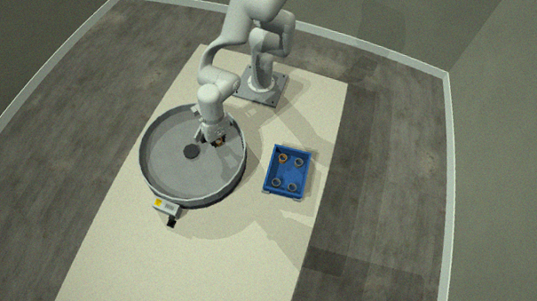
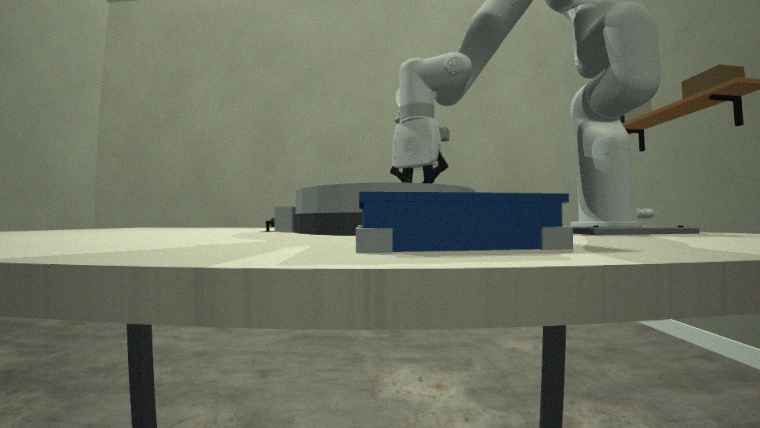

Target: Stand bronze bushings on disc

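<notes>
My gripper is shut on a bronze bushing and holds it low over the grey disc of the turntable, just right of and behind the dark hub. In the side view the fingers reach down behind the turntable's rim, so the bushing is hidden there and I cannot tell whether it touches the disc. The blue crate stands to the right of the turntable. It holds one bronze bushing at its back left and three steel bushings.
The turntable has a raised rim all round and a small grey box at its front edge. The arm's base plate is behind the turntable. A wooden shelf hangs at the right in the side view.
</notes>
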### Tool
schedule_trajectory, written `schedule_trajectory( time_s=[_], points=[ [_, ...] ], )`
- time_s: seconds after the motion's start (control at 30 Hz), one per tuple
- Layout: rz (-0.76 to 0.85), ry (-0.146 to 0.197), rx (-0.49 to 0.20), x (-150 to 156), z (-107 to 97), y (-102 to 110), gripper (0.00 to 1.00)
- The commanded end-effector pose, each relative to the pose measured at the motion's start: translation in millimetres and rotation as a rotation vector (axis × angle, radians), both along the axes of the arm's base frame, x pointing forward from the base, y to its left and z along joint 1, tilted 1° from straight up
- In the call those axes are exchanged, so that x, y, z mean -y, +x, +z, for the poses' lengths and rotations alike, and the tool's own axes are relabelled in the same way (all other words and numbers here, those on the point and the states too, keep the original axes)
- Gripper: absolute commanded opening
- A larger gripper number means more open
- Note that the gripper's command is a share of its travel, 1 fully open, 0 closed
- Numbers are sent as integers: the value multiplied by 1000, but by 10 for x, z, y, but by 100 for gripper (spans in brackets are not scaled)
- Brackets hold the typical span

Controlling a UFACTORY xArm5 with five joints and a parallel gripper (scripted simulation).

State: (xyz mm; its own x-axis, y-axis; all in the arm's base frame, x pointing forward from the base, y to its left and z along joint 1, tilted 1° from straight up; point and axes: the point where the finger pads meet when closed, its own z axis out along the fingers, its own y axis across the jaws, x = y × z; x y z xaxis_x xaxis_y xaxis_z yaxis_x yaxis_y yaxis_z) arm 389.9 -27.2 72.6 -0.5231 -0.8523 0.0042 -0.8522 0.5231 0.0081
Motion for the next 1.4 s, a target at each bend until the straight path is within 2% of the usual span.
schedule_trajectory(
  time_s=[0.0,1.17,1.2,1.37],
  points=[
    [0,0,3,1,6,12,0],
    [0,0,3,1,-43,14,0],
    [0,0,3,1,-43,14,42],
    [0,0,3,1,-43,14,42]
  ],
)
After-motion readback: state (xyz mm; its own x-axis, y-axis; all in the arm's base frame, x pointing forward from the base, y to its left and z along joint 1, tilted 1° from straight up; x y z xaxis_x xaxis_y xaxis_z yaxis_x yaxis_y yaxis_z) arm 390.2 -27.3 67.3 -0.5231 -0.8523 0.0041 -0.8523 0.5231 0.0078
